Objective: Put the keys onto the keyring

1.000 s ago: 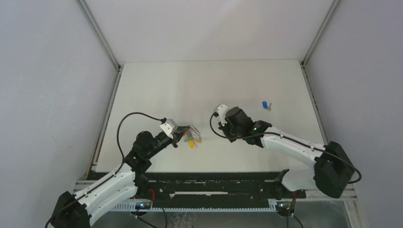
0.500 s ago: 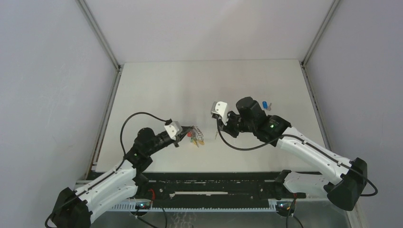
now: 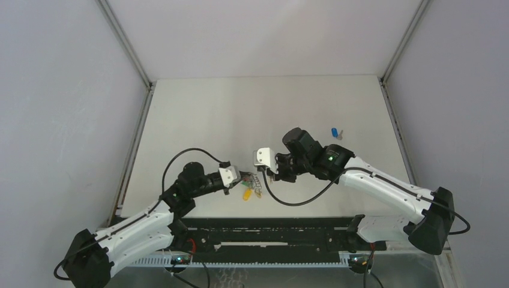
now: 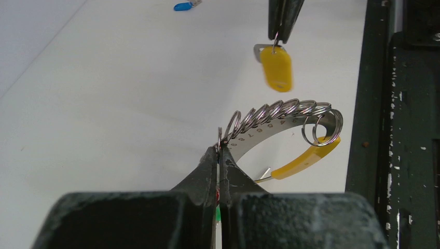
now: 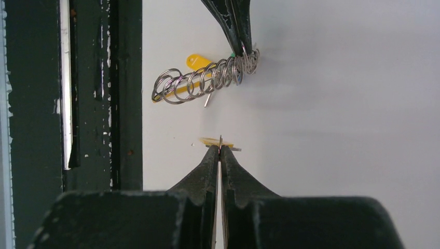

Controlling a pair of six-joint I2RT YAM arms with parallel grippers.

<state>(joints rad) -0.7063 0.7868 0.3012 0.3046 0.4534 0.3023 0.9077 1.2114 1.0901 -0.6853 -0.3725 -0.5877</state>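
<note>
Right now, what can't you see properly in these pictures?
- Top view: keyring too small to count rings; left gripper covers part.
- Right wrist view: held yellow key mostly hidden behind right gripper tips.
- Left wrist view: blue key tiny, blurred, at the top edge.
- Left wrist view: green sliver inside left gripper, can't tell what.

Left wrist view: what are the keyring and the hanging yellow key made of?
Keyring: bare silvery metal, probably steel; the coils glint and the curved plate bears stamped numbers. Key: yellow cap looks like smooth plastic, slightly glossy; the small grey tab beside it looks metal.
</note>
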